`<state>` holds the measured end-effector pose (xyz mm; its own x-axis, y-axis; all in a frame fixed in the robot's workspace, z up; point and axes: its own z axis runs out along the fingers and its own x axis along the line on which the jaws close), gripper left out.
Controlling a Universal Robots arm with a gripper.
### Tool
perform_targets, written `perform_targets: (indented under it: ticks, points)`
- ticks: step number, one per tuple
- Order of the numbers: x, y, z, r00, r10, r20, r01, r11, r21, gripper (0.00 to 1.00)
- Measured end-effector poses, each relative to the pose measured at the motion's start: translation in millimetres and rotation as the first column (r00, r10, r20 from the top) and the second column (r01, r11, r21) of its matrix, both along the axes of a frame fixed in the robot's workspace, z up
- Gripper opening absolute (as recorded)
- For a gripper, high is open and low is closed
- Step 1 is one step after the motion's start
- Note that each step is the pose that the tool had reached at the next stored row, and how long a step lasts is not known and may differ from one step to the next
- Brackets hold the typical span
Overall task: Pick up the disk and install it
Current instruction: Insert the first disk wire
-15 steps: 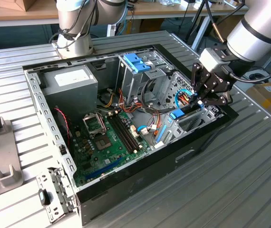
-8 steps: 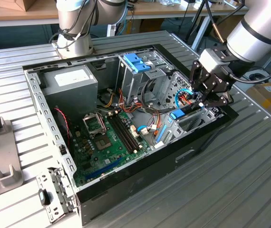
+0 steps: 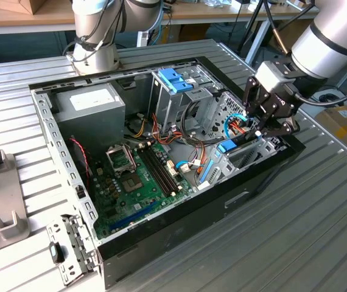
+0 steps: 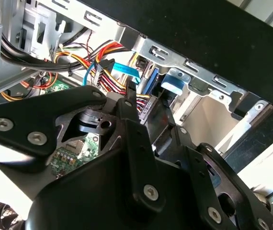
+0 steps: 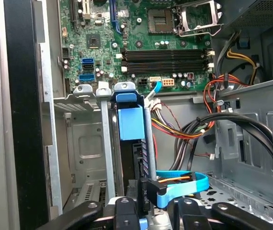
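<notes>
Pincer [image 3: 269,125] position, exterior view: low over the 3 o'clock end of the open computer case [image 3: 70,182], just above the drive bay at the case's front corner. The black fingers point downward; they are partly open. The arm [image 3: 325,39] enters from 1 o'clock, its pale forearm sloping down to the wrist. The disk [image 3: 229,146] sits on edge in the bay directly under the pincer, its light-blue carrier tab facing up. Toward 9 o'clock lie the motherboard [image 3: 140,176] and, at 11 o'clock, the grey power supply [image 3: 91,106]. A blue ribbed latch [image 3: 175,79] stands at 12 o'clock on the upper drive cage. The case rests on a slatted metal worktop [image 3: 295,243].

First wrist view: the disk [image 5: 131,143] stands upright in its slot between metal bay rails, blue tab at the top end, dark body running toward the pincer. A light-blue flat cable [image 5: 182,187] and a connector sit just beside its near end. The motherboard [image 5: 141,43] lies beyond at 12 o'clock. The exterior view also reveals this cable.

Second wrist view: black pincer linkage [image 4: 127,182] covers the foreground. Behind it appear a wire bundle [image 4: 103,55], the blue cable and the blue tab [image 4: 175,86] against the bay's metal frame.
</notes>
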<state>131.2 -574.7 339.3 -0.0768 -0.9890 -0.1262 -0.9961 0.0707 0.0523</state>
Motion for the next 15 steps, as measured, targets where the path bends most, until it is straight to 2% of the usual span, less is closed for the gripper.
perform_targets:
  ticks: [4, 8, 15]
  points:
    - [0.0, 0.0, 6.8, 1.0000, 0.000, 0.0000, 0.000, 1.0000, 0.0002, 0.37]
    - [0.0, 0.0, 9.7, 1.0000, 0.000, 0.0000, 0.000, 1.0000, 0.0001, 0.37]
    - [0.0, 0.0, 10.4, 1.0000, 0.000, 0.0000, 0.000, 1.0000, 0.0001, 0.37]
